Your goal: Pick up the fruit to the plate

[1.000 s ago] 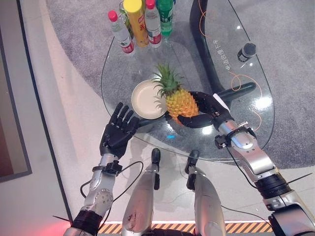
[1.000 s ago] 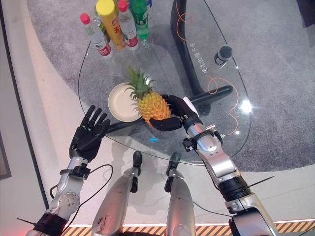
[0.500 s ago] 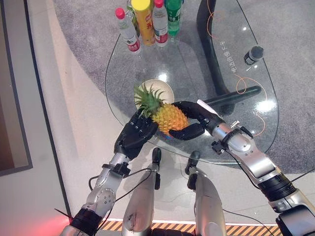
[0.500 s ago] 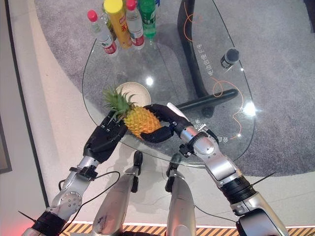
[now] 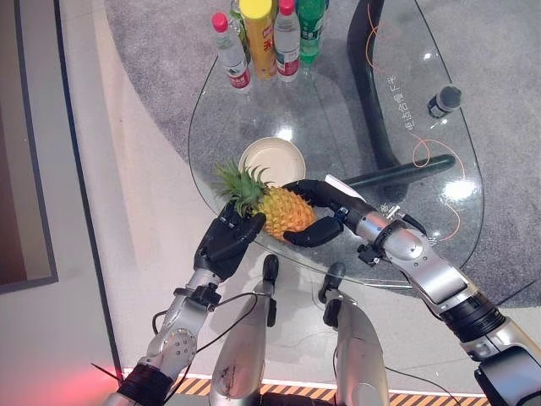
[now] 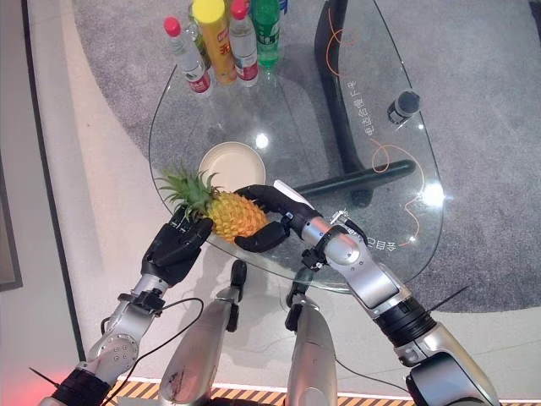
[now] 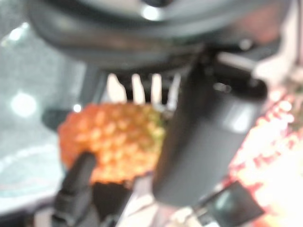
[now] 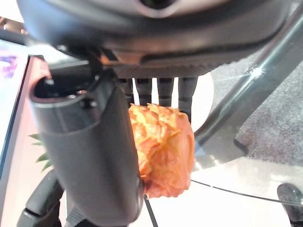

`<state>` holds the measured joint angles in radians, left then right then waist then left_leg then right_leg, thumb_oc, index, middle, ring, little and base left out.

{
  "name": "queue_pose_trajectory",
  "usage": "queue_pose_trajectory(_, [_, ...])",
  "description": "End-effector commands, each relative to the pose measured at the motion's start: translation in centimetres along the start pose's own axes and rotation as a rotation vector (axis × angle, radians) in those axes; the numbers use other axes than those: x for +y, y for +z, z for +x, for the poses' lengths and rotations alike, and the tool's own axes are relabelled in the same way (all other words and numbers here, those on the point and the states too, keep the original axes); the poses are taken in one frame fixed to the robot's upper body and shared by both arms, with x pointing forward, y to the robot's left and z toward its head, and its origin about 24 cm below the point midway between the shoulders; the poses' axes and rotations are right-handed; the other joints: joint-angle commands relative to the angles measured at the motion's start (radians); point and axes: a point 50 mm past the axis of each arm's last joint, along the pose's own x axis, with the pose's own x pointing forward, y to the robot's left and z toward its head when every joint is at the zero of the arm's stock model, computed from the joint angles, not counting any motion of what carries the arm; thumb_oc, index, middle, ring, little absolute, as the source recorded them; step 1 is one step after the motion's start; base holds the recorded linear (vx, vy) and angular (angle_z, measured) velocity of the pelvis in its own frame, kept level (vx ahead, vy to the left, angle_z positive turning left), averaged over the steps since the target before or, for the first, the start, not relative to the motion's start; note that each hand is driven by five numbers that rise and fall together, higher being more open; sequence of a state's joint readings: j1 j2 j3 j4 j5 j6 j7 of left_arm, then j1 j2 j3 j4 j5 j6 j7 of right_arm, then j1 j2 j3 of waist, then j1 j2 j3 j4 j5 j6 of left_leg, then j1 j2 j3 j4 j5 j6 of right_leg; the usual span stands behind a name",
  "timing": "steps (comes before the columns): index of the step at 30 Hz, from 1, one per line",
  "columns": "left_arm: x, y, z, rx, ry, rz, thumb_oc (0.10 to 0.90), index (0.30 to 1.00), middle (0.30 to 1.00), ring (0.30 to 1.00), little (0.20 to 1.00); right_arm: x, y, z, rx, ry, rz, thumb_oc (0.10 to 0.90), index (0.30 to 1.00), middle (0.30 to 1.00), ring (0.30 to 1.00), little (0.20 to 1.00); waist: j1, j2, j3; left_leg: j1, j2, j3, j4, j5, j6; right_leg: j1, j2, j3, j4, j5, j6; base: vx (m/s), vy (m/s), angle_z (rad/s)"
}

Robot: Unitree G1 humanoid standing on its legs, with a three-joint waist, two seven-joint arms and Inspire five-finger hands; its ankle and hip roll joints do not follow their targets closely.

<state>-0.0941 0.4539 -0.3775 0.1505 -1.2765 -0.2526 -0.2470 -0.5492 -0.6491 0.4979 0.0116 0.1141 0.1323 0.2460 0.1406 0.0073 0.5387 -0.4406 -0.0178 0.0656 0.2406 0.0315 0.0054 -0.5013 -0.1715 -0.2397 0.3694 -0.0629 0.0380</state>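
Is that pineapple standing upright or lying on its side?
On its side. The pineapple is held by the right hand only, its leafy crown pointing toward the left hand, its body in the right hand.

Right hand curling fingers and thumb around pineapple; left hand open near leafy end.

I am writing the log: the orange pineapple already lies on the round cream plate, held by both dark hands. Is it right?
Not quite. The orange pineapple is off the round cream plate, near the glass table's front edge, as the left eye view shows. Only the right hand holds it.
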Motion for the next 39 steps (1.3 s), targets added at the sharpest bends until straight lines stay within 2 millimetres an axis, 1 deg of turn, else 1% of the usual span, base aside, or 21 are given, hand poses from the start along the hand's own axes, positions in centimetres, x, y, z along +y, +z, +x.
queue_pose_trajectory(1, [-6.7,3.3,1.8,-0.227,-0.383,-0.059,0.800,0.900,0.900,0.900,0.900,3.6,8.1,0.2,-0.376,0.272,-0.122,0.100,0.300,0.300,0.300,0.200,0.019,0.009,-0.019,0.003,-0.082,0.011,0.084,-0.098,0.038,0.052,0.070,-0.027,0.013,0.007,0.014,0.01,-0.030,0.01])
queue_pose_trajectory(3, [-7.0,4.0,1.8,-0.281,-0.401,-0.105,0.800,0.900,0.900,0.900,0.900,4.4,8.0,0.2,-0.370,0.349,-0.134,0.100,0.300,0.300,0.300,0.200,0.027,0.004,-0.019,0.004,-0.085,0.005,0.086,-0.097,0.037,0.055,0.070,-0.028,0.014,0.007,0.014,0.02,-0.032,0.01])
queue_pose_trajectory(7, [-7.5,4.8,1.7,-0.338,-0.427,-0.155,0.800,0.900,0.900,0.900,0.900,5.3,8.2,0.4,-0.380,0.414,-0.120,0.100,0.300,0.300,0.300,0.200,0.042,-0.006,-0.019,0.003,-0.086,-0.007,0.086,-0.095,0.035,0.059,0.070,-0.035,0.016,0.006,0.013,0.02,-0.047,0.05])
queue_pose_trajectory(11, [-8.0,5.1,1.9,-0.357,-0.420,-0.092,0.800,0.900,0.900,0.900,0.900,5.8,8.7,0.7,-0.412,0.458,-0.095,0.100,0.300,0.300,0.300,0.200,0.055,-0.013,-0.019,0.006,-0.089,-0.019,0.085,-0.093,0.034,0.063,0.071,-0.038,0.019,0.006,0.013,0.02,-0.038,0.09])
queue_pose_trajectory(15, [-8.0,5.1,2.1,-0.351,-0.390,-0.092,0.800,0.900,0.900,0.900,0.900,6.1,9.1,0.8,-0.433,0.492,-0.083,0.100,0.300,0.300,0.300,0.200,0.061,-0.018,-0.019,0.006,-0.091,-0.029,0.080,-0.090,0.035,0.064,0.074,-0.039,0.018,0.006,0.014,0.01,-0.012,0.03])
queue_pose_trajectory(23, [-7.7,4.5,1.8,-0.317,-0.376,-0.119,0.800,0.900,0.900,0.900,0.900,6.1,9.1,0.7,-0.458,0.470,-0.056,0.100,0.300,0.300,0.300,0.200,0.066,-0.025,-0.019,0.004,-0.093,-0.041,0.071,-0.085,0.038,0.068,0.076,-0.043,0.006,0.014,0.019,0.00,0.000,0.00])
queue_pose_trajectory(31, [-7.6,5.3,1.4,-0.425,-0.401,-0.179,0.800,0.900,0.900,0.900,0.900,6.4,8.8,0.9,-0.447,0.478,-0.044,0.100,0.300,0.300,0.300,0.200,0.071,-0.027,-0.019,0.007,-0.091,-0.043,0.078,-0.089,0.035,0.076,0.069,-0.053,0.010,0.013,0.019,0.00,-0.001,0.00])
queue_pose_trajectory(37, [-7.7,5.6,1.6,-0.452,-0.385,-0.179,0.800,0.900,0.900,0.900,0.900,6.6,8.7,1.2,-0.440,0.467,-0.030,0.100,0.300,0.300,0.300,0.200,0.076,-0.031,-0.019,0.005,-0.095,-0.053,0.085,-0.093,0.034,0.077,0.066,-0.056,0.014,0.013,0.021,0.01,-0.006,0.01])
queue_pose_trajectory(38, [-7.6,5.6,1.6,-0.457,-0.383,-0.190,0.709,0.822,0.822,0.822,0.809,6.6,8.7,1.3,-0.438,0.463,-0.026,0.100,0.300,0.300,0.300,0.200,0.078,-0.032,-0.019,0.007,-0.096,-0.056,0.085,-0.094,0.035,0.078,0.066,-0.056,0.016,0.013,0.022,0.03,-0.009,0.02])
queue_pose_trajectory(39, [-7.6,5.5,1.6,-0.460,-0.383,-0.198,0.471,0.618,0.618,0.618,0.571,6.6,8.7,1.3,-0.436,0.460,-0.025,0.100,0.300,0.300,0.300,0.200,0.078,-0.032,-0.019,0.007,-0.096,-0.057,0.086,-0.095,0.035,0.079,0.065,-0.057,0.016,0.013,0.022,0.04,-0.011,0.02])
